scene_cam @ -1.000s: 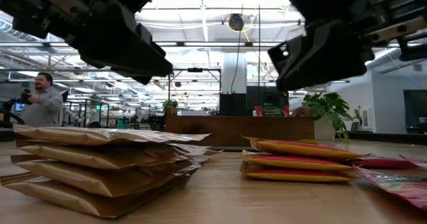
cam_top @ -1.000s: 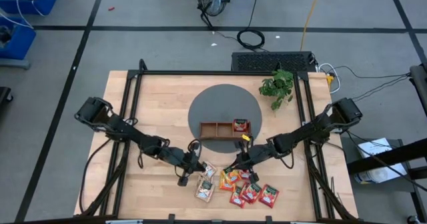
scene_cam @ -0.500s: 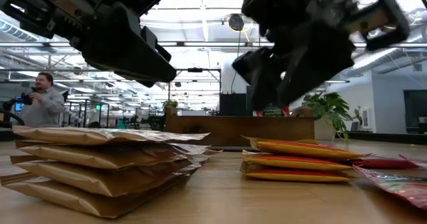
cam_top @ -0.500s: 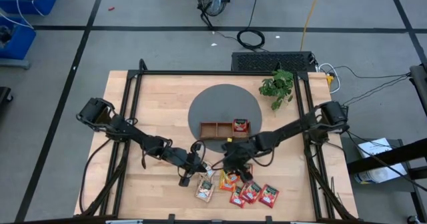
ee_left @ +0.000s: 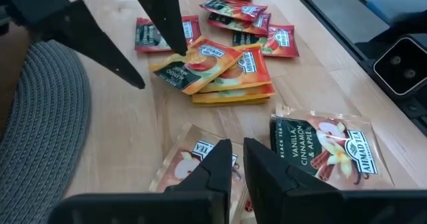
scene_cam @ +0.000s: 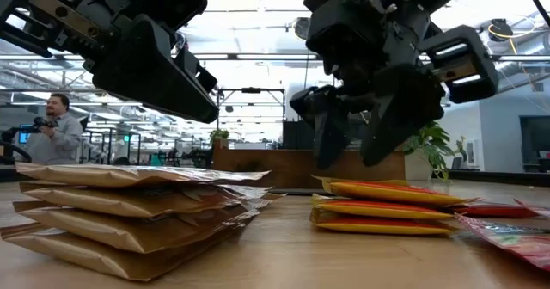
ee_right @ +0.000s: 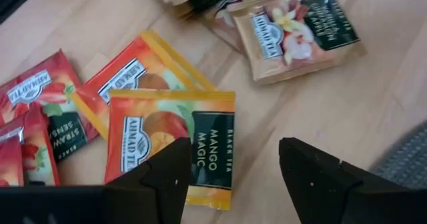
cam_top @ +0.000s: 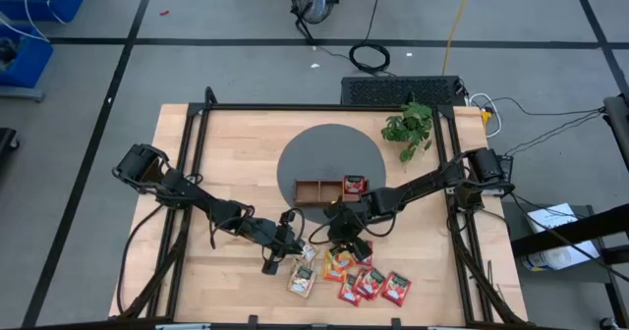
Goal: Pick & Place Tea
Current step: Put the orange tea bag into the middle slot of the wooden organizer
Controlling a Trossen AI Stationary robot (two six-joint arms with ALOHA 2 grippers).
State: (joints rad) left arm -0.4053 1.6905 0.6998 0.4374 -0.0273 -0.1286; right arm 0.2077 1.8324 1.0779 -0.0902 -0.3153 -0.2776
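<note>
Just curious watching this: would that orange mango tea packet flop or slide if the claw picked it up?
The mango sachet looks thin and flat, so probably light and bendy. Its glossy wrapper may slip on the sachet beneath. The open right gripper hovers above it.

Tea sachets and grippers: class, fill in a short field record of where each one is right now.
right gripper: open, empty, above the orange mango sachet
left gripper: nearly closed, empty, over the cream vanilla sachets
red sachets: loose on the table, nearest the front edge
tray: on the grey mat, one red sachet inside
</note>
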